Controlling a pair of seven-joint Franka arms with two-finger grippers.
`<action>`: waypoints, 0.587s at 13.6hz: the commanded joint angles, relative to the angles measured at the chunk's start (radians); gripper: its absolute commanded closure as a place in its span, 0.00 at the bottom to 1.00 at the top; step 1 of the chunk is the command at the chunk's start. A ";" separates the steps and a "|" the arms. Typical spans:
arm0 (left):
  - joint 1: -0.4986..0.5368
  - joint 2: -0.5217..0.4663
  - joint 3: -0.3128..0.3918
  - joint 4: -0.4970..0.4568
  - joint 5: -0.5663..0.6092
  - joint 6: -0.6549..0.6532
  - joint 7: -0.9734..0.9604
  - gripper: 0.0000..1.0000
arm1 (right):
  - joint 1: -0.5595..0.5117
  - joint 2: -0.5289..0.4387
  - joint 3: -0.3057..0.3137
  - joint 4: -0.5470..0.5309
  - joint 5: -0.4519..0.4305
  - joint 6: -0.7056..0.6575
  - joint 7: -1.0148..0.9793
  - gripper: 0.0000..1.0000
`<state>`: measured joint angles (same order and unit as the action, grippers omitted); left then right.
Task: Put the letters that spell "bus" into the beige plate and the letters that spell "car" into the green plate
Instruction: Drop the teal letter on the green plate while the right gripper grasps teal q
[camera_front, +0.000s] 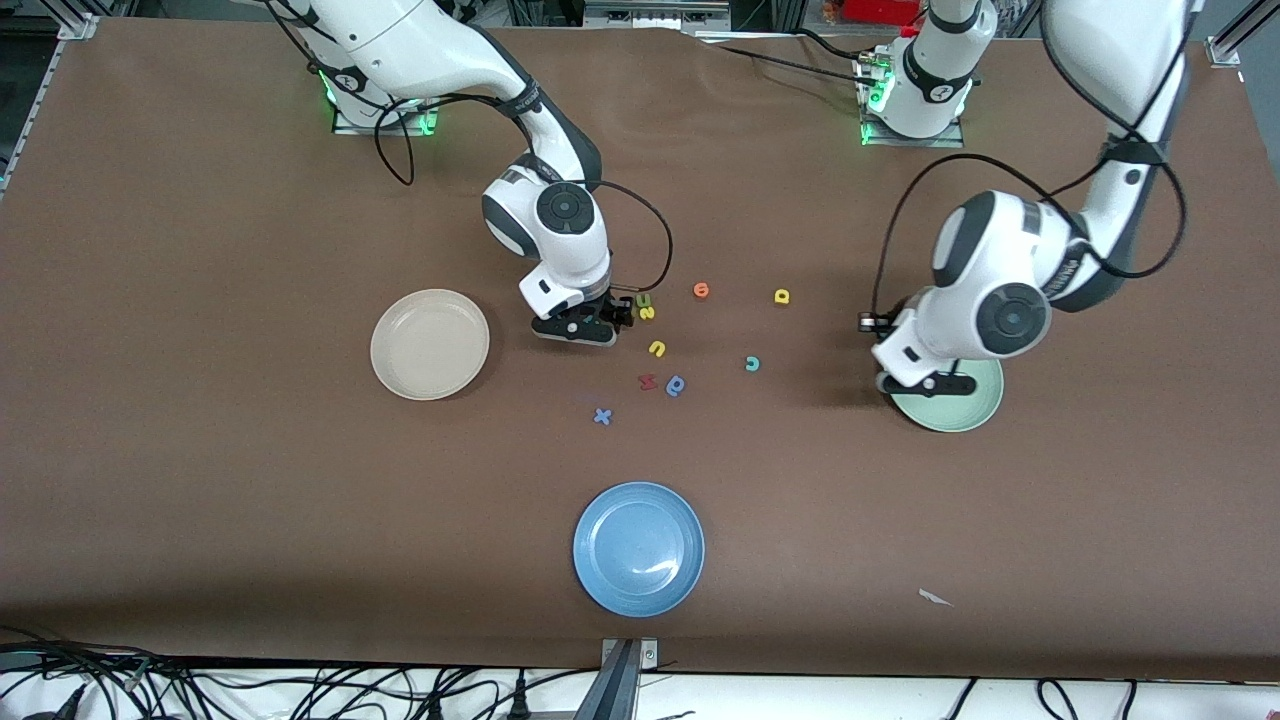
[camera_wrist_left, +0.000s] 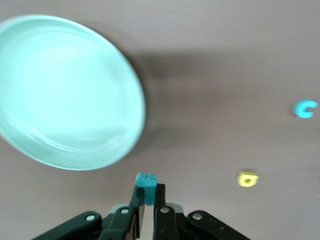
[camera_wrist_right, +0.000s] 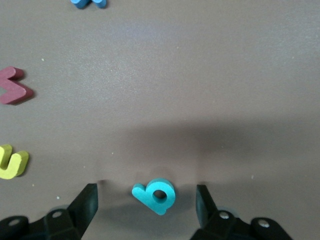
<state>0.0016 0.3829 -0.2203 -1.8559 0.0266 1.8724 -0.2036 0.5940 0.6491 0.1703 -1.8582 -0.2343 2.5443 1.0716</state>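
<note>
Left gripper (camera_wrist_left: 148, 197) clamps teal letter (camera_wrist_left: 146, 181) by green plate (camera_wrist_left: 65, 95); right gripper (camera_wrist_right: 146, 200), fingers apart, straddles teal "b" (camera_wrist_right: 156, 195).

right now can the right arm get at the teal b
Probably yes. The right gripper is low at the table with its fingers open on either side of the teal b, which lies flat with nothing touching it. The red letter and the yellow u lie well clear.
</note>
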 joint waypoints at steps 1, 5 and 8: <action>0.061 0.019 -0.005 0.015 0.062 -0.016 0.097 1.00 | 0.003 0.020 0.000 0.019 -0.023 0.016 0.025 0.12; 0.104 0.132 -0.005 0.015 0.148 0.082 0.121 0.99 | 0.003 0.023 -0.002 0.016 -0.028 0.019 0.024 0.23; 0.104 0.137 -0.005 0.014 0.148 0.080 0.121 0.89 | 0.003 0.023 -0.003 0.014 -0.030 0.019 0.024 0.31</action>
<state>0.1000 0.5238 -0.2164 -1.8566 0.1487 1.9613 -0.0982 0.5939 0.6577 0.1686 -1.8581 -0.2410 2.5492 1.0722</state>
